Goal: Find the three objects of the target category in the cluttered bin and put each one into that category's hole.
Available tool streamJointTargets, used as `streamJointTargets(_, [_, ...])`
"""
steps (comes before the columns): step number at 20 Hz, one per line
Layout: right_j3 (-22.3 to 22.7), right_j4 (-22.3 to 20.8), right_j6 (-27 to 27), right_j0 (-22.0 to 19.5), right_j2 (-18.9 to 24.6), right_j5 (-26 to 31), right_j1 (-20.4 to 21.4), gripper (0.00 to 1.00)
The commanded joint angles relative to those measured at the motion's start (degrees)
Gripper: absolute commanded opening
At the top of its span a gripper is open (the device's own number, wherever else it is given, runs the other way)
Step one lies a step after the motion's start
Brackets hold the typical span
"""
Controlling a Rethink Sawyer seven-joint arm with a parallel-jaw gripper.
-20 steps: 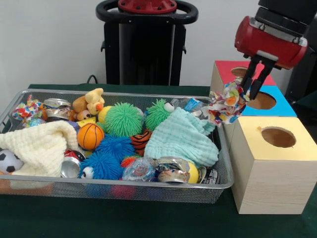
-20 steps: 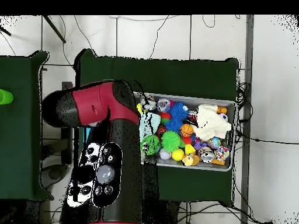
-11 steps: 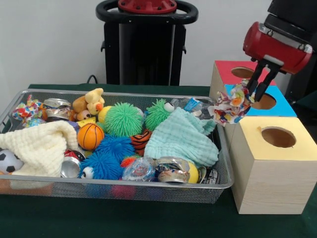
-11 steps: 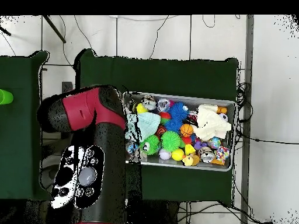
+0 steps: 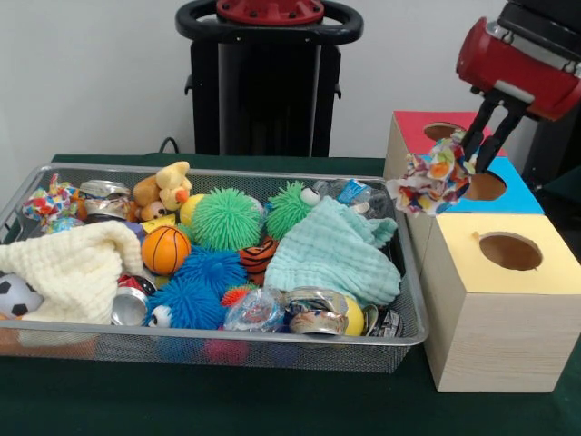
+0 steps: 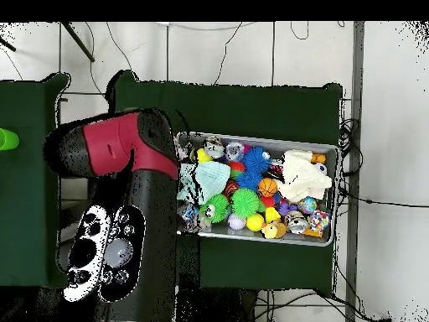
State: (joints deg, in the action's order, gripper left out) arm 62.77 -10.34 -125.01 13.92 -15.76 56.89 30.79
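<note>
The gripper (image 5: 484,134) is clamped on the crumpled colourful paper, which is held aloft at the blue box's (image 5: 508,195) near-left edge. The hole (image 5: 481,186) should be centred under the dangling bundle before release, so loose edges are not snagged on the rim.

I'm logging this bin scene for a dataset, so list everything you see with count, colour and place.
Wire bin: one, silver, on the green table.
Boxes: three, red top, blue top, yellow top, right of the bin, each with a hole.
Cloths: two, cream at bin left, mint at bin right.
Spiky balls: green, blue.
Basketball: one, orange, bin middle.
Plush bear: one, tan, bin rear.
Crushed cans: several, silver, bin front.
Crumpled paper: two, multicoloured, one at the blue box, one at bin rear left.
Gripper: red and black, fingers shut on one crumpled paper.
</note>
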Motion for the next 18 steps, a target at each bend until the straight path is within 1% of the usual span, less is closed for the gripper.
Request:
streamJointTargets(1, [-11.81,3.82,-16.94,0.65,-0.82,15.21,-5.0,0.0])
streamJointTargets(3, [-13.24,4.21,-18.02,0.92,-1.27,15.64,-6.05,0.0])
streamJointTargets(5, [-13.69,4.41,-19.5,1.51,-1.74,15.27,-6.98,0.0])
streamJointTargets(11, [-12.33,4.64,-23.5,4.03,-3.76,12.57,-8.79,0.0])
streamJointTargets(15, [-12.14,5.09,-25.12,4.34,-4.37,10.94,-10.0,0.0])
streamJointTargets(18, [-10.34,5.41,-26.61,4.54,-4.2,7.36,-10.59,0.0])
